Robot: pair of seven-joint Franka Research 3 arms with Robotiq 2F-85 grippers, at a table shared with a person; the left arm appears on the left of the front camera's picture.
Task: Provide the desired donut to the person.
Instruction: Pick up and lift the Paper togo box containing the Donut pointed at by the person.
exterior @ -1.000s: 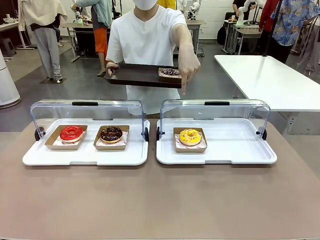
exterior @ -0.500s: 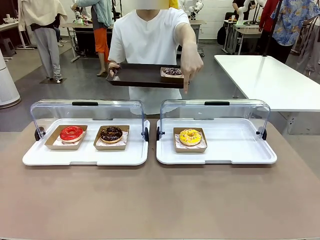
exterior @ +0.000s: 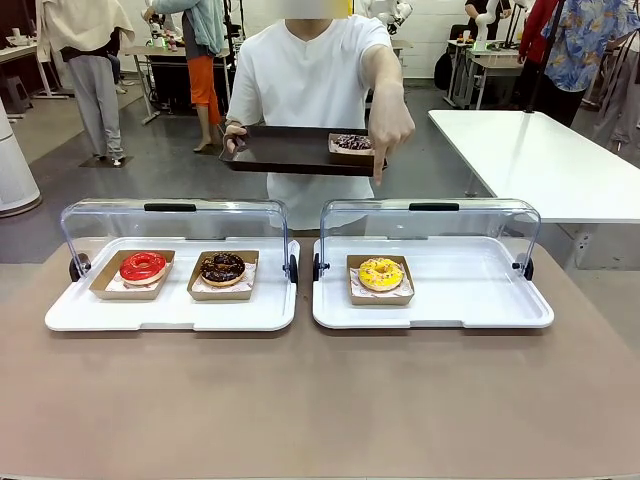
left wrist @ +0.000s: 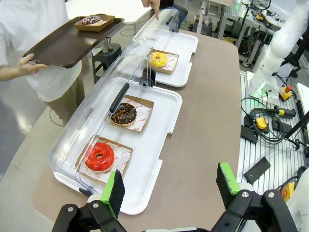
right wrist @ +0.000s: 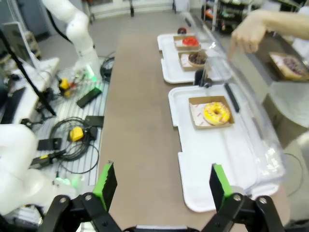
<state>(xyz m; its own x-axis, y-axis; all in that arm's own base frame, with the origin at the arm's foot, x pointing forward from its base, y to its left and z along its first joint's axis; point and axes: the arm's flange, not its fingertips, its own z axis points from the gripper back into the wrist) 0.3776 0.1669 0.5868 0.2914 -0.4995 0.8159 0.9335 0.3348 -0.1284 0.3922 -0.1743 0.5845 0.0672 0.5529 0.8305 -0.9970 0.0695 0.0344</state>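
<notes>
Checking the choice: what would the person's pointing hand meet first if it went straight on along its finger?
Likely the clear lid of the right tray, over the yellow donut; depth is unclear.

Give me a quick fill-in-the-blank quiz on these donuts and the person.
The person carries a brown tray bearing ____ boxed donut. Their free hand ____ toward the yellow donut. The red donut sits beside the chocolate donut, on the robot's ____. The left tool and right tool both stand ____.
Missing: one; points; left; open.
</notes>
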